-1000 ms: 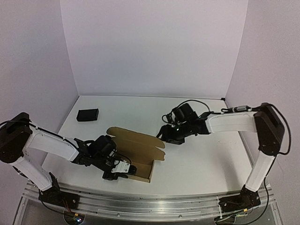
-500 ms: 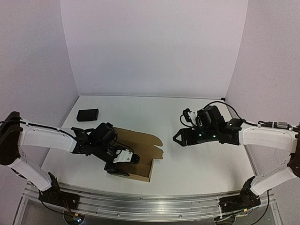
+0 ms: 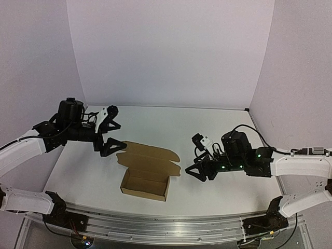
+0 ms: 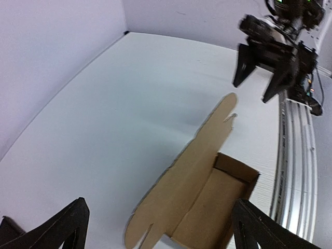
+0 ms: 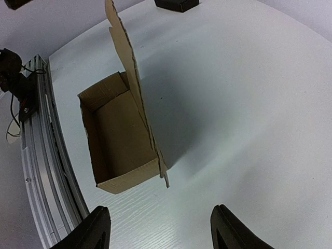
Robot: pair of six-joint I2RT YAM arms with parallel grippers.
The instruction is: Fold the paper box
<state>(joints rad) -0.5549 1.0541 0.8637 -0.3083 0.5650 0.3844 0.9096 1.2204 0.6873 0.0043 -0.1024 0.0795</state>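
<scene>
While both arms hang clear of it, a brown box [image 3: 145, 182] sits on the white counter [image 3: 223, 124] between the two tools, touching neither. Its open top faces up. Its long axis runs from the left tool's side to the right tool's side, in line with the counter's near edge. A lid [image 3: 150, 155] is hinged on the far long wall and spreads away from the arm bases. From above it looks laid well back, but from the right wrist it looks almost upright, so its lean is hard to judge.

The left tool [image 3: 117, 136] hovers above and beyond the lid's left end, spread wide and holding nothing. In its own view only the dark fingertips [image 4: 62, 228] show, cut off at the bottom corners. The right tool [image 3: 195, 174] is off the box's right end, pointing at it, also spread and empty. Its fingertips [image 5: 93, 231] are cropped too. A black block [image 5: 176, 4] beyond the box is cut off by the top edge of the right wrist view.
</scene>
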